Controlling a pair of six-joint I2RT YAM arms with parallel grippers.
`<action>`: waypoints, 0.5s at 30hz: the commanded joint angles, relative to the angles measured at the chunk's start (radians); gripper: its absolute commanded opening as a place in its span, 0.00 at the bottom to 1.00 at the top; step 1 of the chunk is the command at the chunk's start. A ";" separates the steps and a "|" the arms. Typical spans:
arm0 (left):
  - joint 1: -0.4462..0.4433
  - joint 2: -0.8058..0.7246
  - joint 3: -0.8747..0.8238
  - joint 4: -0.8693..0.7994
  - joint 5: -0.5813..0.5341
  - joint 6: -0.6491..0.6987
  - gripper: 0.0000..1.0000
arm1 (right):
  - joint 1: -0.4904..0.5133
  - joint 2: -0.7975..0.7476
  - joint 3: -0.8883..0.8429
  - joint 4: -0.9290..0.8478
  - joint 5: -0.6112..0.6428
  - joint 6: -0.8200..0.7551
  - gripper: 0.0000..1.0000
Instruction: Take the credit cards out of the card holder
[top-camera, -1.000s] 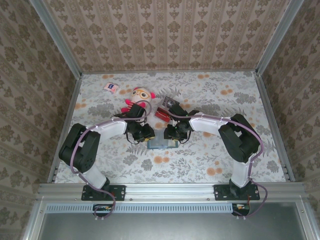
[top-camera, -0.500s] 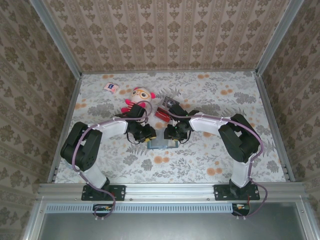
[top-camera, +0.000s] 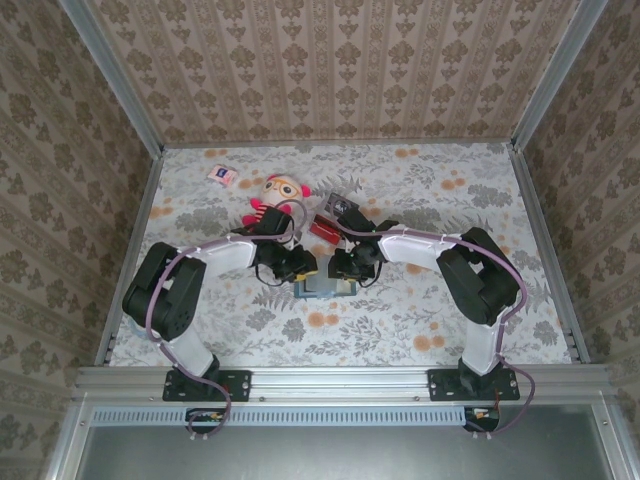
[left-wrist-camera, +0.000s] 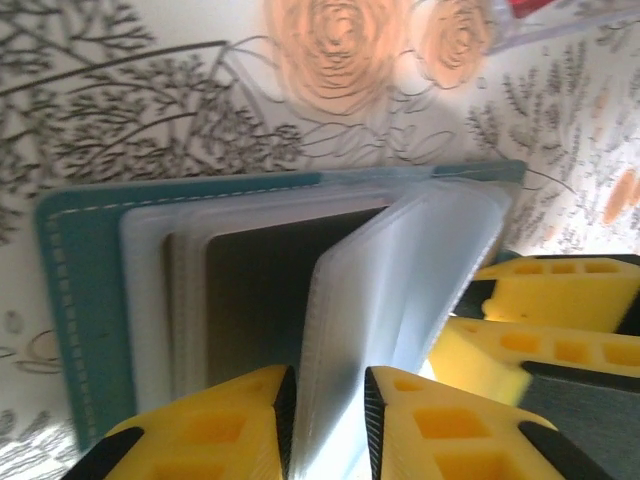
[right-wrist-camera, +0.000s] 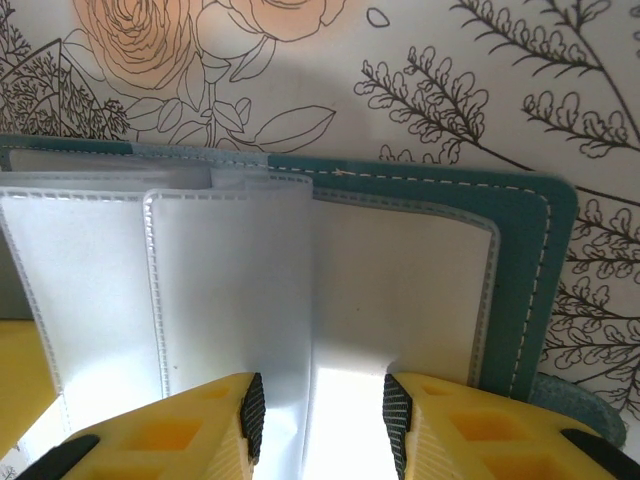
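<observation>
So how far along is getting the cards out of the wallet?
No card is seen out yet: red and dark cases lie beyond the card holder. In hand: the left claw is part open around a clear sleeve of the opened holder, right claw on its other half. Left: a dark card sits in a sleeve.

Card holder (left-wrist-camera: 85, 300) teal with pale stitching, its sleeves (right-wrist-camera: 230, 290) milky white; the card (left-wrist-camera: 255, 300) inside dark grey-brown; gripper fingers (left-wrist-camera: 440, 430) yellow, edged black; tablecloth (top-camera: 420, 310) white with grey leaves and orange roses; doll (top-camera: 280, 192) pink and red; walls (top-camera: 340, 60) tan damask.
</observation>
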 joint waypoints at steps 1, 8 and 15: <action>-0.003 -0.012 -0.001 0.037 0.052 -0.006 0.26 | -0.002 0.053 -0.021 -0.037 0.032 0.009 0.42; -0.016 -0.026 -0.005 0.074 0.080 -0.013 0.27 | -0.012 -0.011 -0.035 0.006 0.002 0.016 0.42; -0.050 -0.023 0.026 0.089 0.087 -0.007 0.27 | -0.040 -0.134 -0.081 0.076 -0.011 0.051 0.41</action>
